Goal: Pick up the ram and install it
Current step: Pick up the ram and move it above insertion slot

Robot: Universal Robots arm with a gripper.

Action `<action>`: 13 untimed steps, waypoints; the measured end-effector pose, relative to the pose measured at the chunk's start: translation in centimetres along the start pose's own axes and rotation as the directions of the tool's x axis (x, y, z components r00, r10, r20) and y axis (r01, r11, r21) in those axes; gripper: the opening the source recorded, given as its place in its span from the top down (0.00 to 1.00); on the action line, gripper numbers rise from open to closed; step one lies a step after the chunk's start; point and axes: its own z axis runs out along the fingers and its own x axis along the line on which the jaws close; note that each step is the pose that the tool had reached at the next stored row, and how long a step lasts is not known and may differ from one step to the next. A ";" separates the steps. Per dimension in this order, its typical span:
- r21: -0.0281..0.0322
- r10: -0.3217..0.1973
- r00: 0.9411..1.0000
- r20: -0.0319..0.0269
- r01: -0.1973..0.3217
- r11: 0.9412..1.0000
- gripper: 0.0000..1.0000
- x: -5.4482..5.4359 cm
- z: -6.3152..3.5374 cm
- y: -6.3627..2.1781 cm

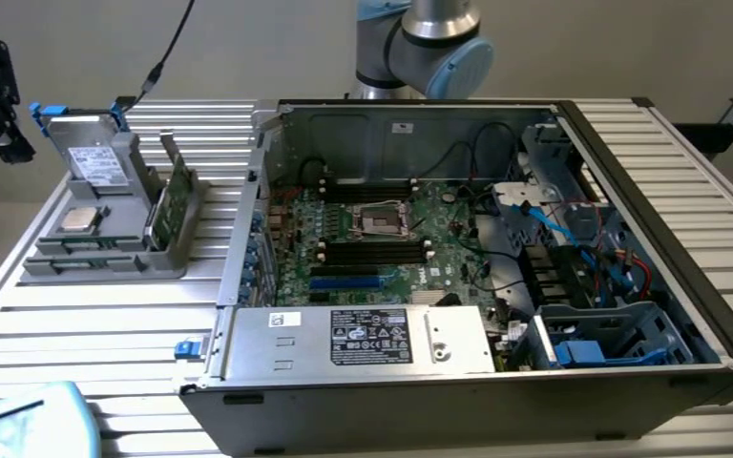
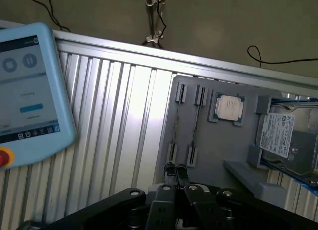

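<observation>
Ram [image 1: 182, 200] on edge in grey holder [image 1: 99, 265], long axis alongside case [image 1: 341, 415]

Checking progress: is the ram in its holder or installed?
In its holder: the ram stands upright on edge there, outside the computer case.

Table [image 1: 112, 324]: ribbed aluminium, matt silver. Tray [image 2: 218, 145]: grey plastic, matt, smooth. Computer case [image 1: 341, 129]: bare sheet metal, dull. Processor [image 2: 229, 109]: bright metal lid. Drive [image 2: 290, 145]: grey metal, white paper label. Ram [image 1: 178, 196]: green circuit board. Pendant [image 2: 30, 91]: pale blue plastic, glossy screen. Gripper [image 2: 176, 175]: matt black.
</observation>
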 end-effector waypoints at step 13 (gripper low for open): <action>0.000 0.002 1.000 0.000 -0.002 1.000 0.63 0.0 0.00 0.00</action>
